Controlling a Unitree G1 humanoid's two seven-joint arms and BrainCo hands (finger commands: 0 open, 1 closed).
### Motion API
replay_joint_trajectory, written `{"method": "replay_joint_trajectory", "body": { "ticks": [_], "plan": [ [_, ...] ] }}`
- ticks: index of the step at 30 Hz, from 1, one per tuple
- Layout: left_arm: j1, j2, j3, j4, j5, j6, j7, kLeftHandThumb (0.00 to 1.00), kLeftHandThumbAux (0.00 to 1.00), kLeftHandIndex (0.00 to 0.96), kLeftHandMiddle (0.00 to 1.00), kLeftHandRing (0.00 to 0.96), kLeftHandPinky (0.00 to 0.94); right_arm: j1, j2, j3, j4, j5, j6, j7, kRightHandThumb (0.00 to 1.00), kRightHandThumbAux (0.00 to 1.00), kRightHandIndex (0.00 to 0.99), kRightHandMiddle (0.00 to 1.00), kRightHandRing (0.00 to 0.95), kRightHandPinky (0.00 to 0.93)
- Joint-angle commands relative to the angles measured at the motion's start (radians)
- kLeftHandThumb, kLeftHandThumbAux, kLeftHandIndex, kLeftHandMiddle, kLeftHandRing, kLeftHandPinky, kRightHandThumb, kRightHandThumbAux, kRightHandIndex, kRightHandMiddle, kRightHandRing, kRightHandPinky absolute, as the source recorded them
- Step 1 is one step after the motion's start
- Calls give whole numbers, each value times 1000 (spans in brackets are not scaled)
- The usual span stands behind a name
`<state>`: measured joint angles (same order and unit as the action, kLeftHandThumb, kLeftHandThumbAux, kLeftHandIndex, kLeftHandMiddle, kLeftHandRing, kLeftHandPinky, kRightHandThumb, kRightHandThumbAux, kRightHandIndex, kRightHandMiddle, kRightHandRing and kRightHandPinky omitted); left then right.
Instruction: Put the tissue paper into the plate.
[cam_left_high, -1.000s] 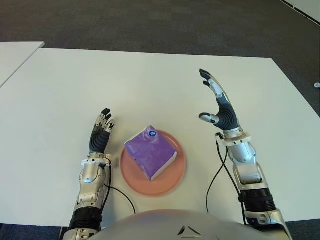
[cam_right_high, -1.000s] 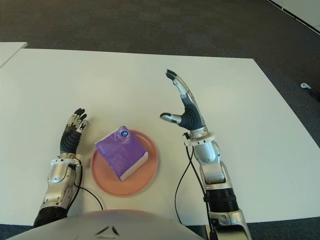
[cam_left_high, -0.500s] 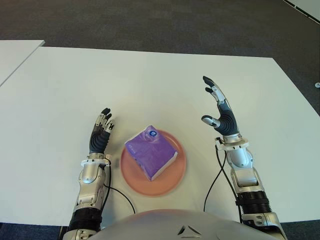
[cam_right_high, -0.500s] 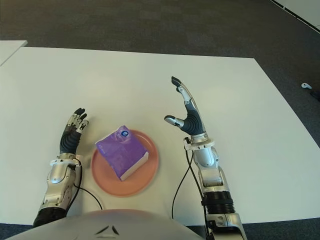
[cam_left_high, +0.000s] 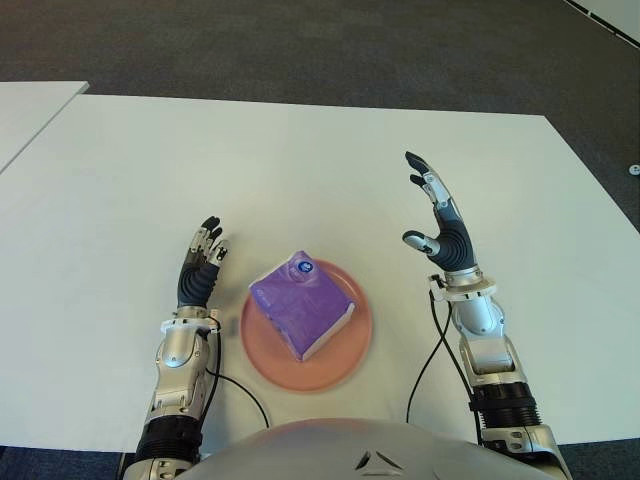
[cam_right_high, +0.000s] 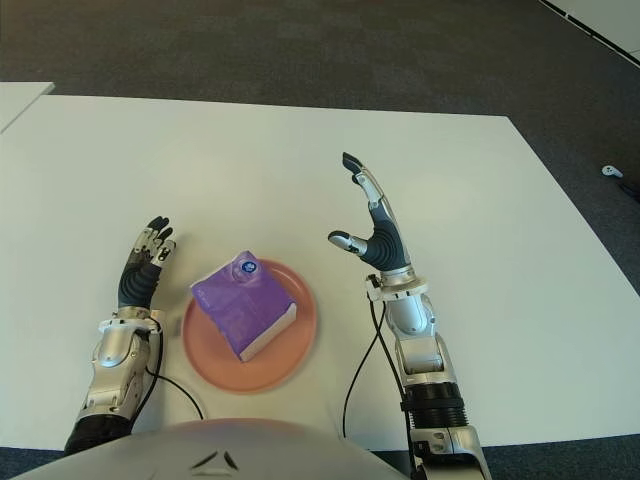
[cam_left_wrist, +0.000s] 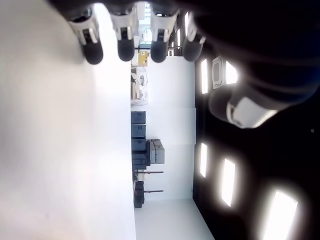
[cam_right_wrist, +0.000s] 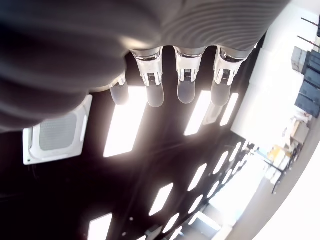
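Purple tissue pack (cam_left_high: 301, 303) inside plate (cam_left_high: 351, 352) rim

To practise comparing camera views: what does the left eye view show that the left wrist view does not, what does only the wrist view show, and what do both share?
Only the left eye view shows the purple tissue pack lying in the pink plate, and the right hand raised open to the plate's right. Only the left wrist view shows ceiling lights and room shelving. Both share the left hand, fingers extended and empty, and the white table.
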<state>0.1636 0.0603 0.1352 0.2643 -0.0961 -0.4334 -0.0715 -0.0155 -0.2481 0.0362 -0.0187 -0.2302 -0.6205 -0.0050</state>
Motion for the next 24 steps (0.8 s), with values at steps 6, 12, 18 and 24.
{"method": "replay_joint_trajectory", "body": {
  "ticks": [6,12,18,24],
  "plan": [
    [34,-2,-3,22,3,26,-5,0,474,0,0,0,0,7,8,0,-7,-6,2,1,184,267,0,0,0,0],
    [35,1,-1,20,0,23,-8,0,480,0,0,0,0,-2,217,-67,517,257,0,12,47,462,0,0,0,0],
    [40,1,-3,9,5,30,-5,0,485,0,0,0,0,-45,231,-88,599,265,-20,9,22,510,0,0,0,0],
    [42,7,-4,7,5,30,-10,0,485,0,0,0,0,-100,251,-113,683,274,5,-8,9,525,0,0,0,0]
  ]
}}
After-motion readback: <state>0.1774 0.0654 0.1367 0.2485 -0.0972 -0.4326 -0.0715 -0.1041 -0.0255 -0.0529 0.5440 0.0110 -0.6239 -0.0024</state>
